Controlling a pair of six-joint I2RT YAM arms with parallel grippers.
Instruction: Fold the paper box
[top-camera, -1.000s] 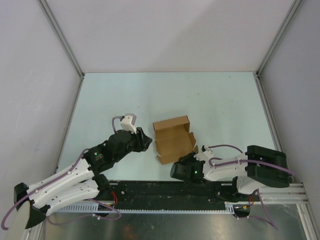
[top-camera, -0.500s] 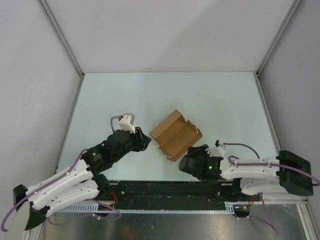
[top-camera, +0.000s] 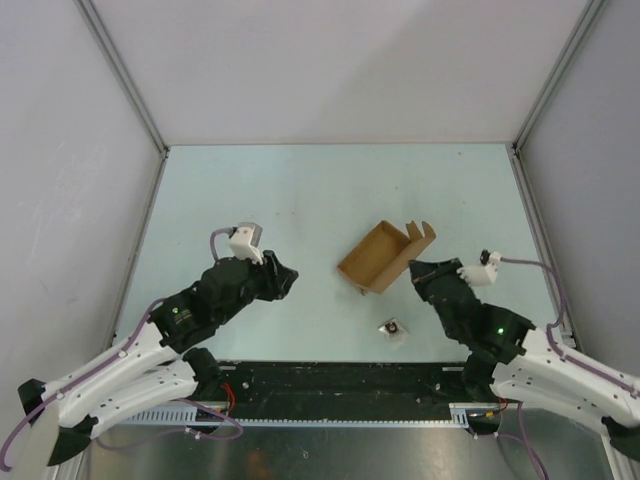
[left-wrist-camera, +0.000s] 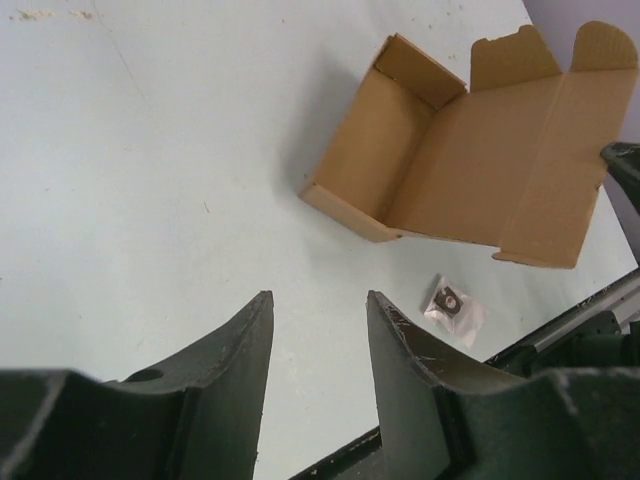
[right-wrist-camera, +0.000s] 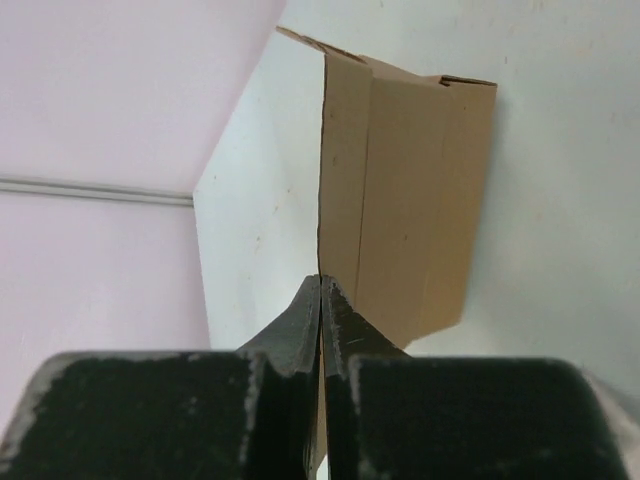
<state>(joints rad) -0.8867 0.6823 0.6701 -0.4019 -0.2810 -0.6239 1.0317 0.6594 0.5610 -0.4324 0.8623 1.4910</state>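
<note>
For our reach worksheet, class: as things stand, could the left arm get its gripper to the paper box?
Probably yes. Only bare table separates the open left gripper from the paper box. The right gripper pinches its far flap, and the small packet lies off to the side.

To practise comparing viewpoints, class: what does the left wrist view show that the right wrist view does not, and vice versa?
Left wrist only: the open inside of the paper box, a small packet on the table, and the left gripper, open. Right wrist only: a close view of the right gripper shut on a flap edge. Both: the paper box, the table and the wall.
</note>
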